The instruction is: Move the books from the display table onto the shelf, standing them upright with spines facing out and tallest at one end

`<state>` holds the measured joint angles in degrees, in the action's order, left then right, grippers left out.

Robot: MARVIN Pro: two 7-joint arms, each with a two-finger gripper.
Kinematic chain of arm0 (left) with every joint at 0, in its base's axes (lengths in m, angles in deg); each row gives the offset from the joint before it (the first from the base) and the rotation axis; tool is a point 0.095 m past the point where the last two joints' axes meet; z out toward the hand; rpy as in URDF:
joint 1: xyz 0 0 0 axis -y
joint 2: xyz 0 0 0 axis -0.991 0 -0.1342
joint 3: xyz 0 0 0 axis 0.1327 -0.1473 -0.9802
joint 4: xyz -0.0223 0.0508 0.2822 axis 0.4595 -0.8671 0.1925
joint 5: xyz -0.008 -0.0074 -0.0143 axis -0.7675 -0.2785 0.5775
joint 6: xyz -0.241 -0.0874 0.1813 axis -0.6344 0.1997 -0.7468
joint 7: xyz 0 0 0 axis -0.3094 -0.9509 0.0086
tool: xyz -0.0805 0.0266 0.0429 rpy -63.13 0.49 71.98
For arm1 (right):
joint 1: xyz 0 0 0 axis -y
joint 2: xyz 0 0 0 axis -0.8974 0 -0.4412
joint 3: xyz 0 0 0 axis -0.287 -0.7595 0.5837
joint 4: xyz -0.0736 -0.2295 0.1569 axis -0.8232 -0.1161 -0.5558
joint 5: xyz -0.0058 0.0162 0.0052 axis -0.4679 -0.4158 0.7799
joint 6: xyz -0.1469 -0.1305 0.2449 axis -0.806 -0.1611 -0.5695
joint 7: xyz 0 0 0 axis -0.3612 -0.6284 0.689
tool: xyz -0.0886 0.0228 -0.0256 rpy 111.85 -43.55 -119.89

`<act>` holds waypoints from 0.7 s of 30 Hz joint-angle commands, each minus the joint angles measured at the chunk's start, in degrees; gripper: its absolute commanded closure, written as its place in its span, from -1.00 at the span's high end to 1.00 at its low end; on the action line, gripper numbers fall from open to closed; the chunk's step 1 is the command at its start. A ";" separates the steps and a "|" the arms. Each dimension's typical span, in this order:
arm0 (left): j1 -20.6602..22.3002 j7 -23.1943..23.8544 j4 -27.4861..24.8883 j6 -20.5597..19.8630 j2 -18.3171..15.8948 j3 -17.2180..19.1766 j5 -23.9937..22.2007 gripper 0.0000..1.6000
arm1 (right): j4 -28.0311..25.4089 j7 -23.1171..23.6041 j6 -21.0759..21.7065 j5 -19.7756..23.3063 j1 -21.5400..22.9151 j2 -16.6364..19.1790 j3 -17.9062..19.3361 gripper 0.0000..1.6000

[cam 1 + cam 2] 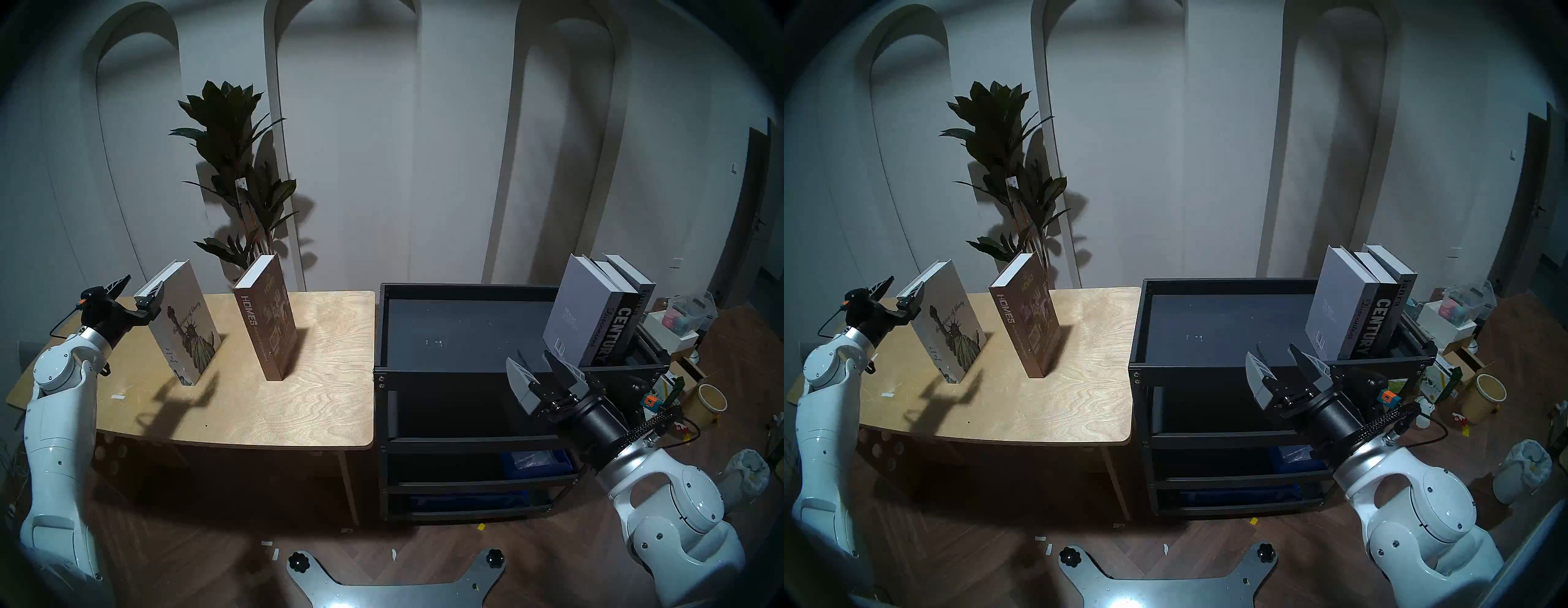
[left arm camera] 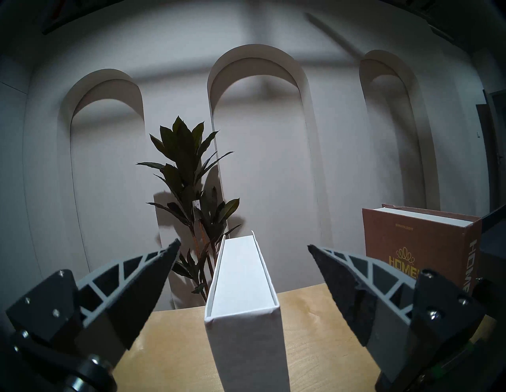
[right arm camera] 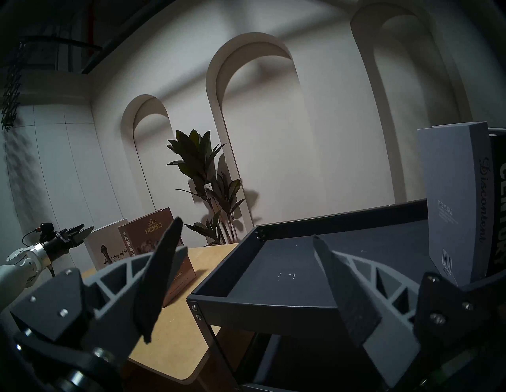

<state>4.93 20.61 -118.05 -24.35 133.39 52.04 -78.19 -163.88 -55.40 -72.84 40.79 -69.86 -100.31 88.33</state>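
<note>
The bench (image 1: 297, 407) is pale plywood with swirling grain and rounded corners. Two hardcovers stand upright on it. The Liberty book (image 1: 186, 327), cream with a drawn statue on its matte cover, stands near the bench's left edge. The brown HOMES book (image 1: 267, 322), with white spine lettering and a white page block, stands nearer the middle, well apart from the first.

The left claw (image 1: 138, 288) is spread wide, its ribbed grey wedge-shaped fingers (image 2: 142, 284) lined with dark rough pads. In the left wrist view they stand either side of the Liberty book's plain white edge (image 2: 246, 328) near its top, gaps showing on both sides; it holds nothing.

Against the bench's right edge stands the shelf (image 1: 466, 365), a black metal cart with a rimmed flat top tray. At the tray's right end three books stand upright, pressed together, spines facing the robot: grey Discontent (image 1: 581, 314), black CENTURY (image 1: 619, 335) and grey ianra (image 1: 1399, 293).

The right claw (image 1: 539, 369) hangs wide open and empty at the tray's front rim, just left of Discontent.
</note>
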 commanded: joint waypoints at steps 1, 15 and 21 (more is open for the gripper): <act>3.13 0.42 1.09 1.83 -0.91 -0.14 -0.17 1.00 | -1.25 -1.18 0.95 -0.81 2.65 0.44 -1.25 1.00; 7.57 1.56 7.10 3.09 -1.58 -3.15 0.29 1.00 | -0.55 -4.35 3.40 -2.68 8.39 0.45 -6.08 1.00; 8.65 2.21 8.88 3.84 -1.69 -4.30 0.43 1.00 | 0.08 -5.47 4.05 -3.49 10.38 0.30 -7.75 1.00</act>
<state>9.98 22.51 -109.60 -21.80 132.77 48.08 -77.89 -163.46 -60.11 -68.62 37.91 -63.09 -99.56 81.81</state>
